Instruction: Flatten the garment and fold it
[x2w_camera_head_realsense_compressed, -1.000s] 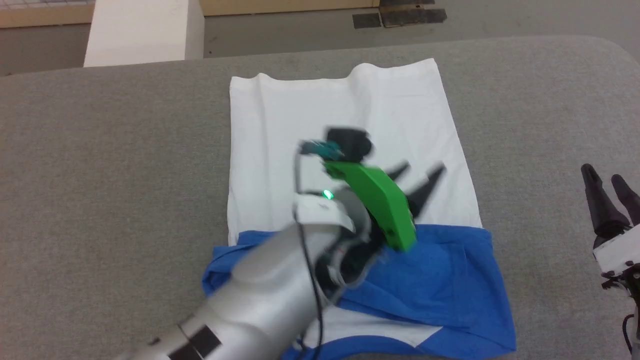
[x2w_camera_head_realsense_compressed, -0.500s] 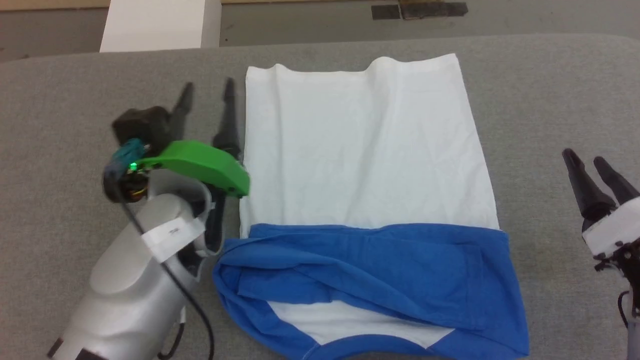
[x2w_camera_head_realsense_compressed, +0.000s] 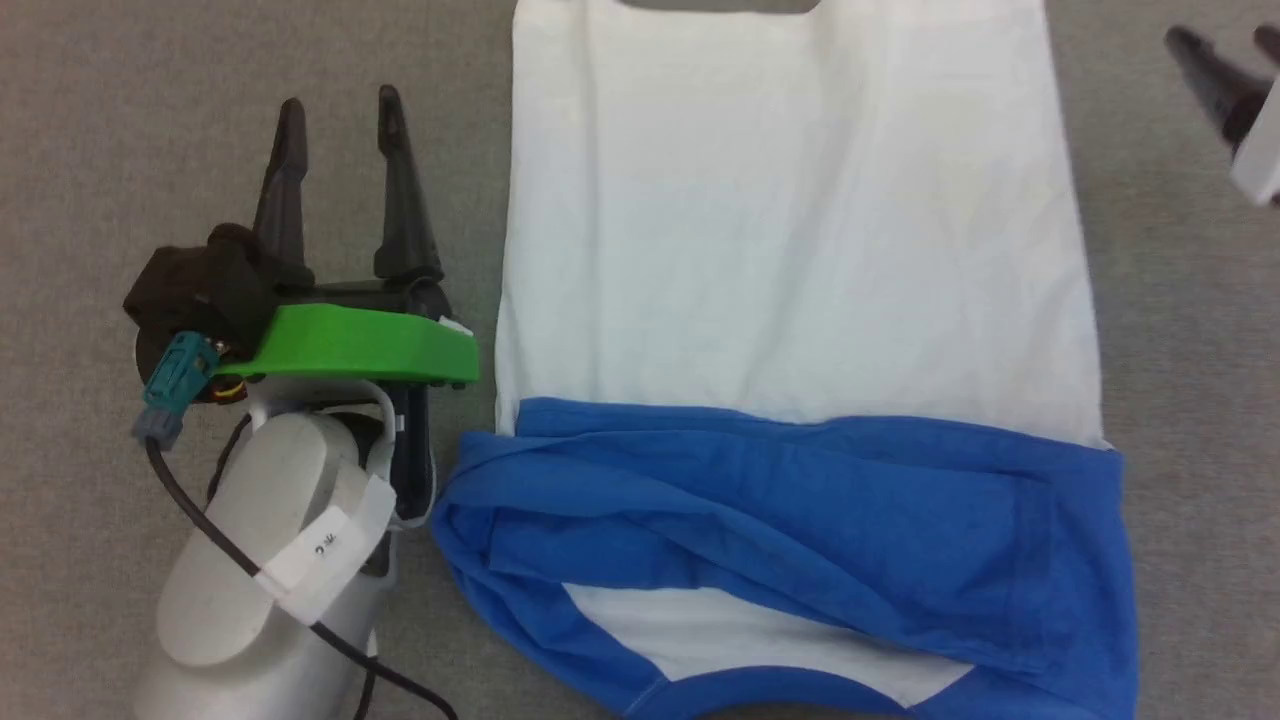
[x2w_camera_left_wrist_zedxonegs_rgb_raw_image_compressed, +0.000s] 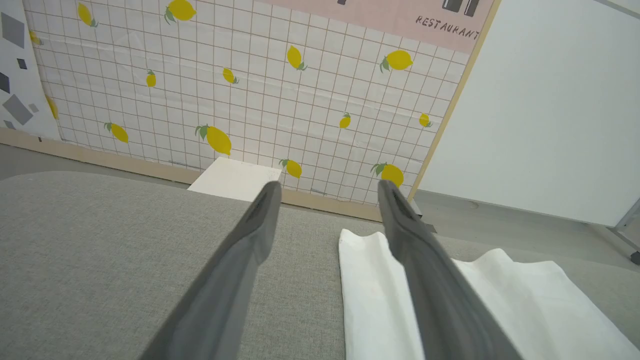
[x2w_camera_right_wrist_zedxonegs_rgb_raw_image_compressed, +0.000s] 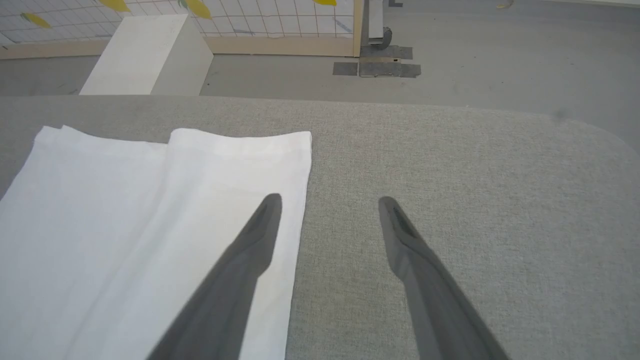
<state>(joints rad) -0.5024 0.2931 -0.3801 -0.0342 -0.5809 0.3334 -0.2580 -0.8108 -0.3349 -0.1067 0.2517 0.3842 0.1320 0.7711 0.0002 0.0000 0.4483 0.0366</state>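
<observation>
Garment (x2w_camera_head_realsense_compressed: 790, 250) flat on table (x2w_camera_head_realsense_compressed: 150, 120), long axis running away from robot | left hand (x2w_camera_head_realsense_compressed: 340, 100) wide open, empty, just beside its left edge | right hand (x2w_camera_head_realsense_compressed: 1225, 35) open, empty, near right edge

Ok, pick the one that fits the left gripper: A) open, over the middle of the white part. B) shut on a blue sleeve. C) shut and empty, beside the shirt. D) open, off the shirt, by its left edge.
D: the left gripper has its fingers spread with nothing between them, over the grey surface just left of the garment.
</observation>
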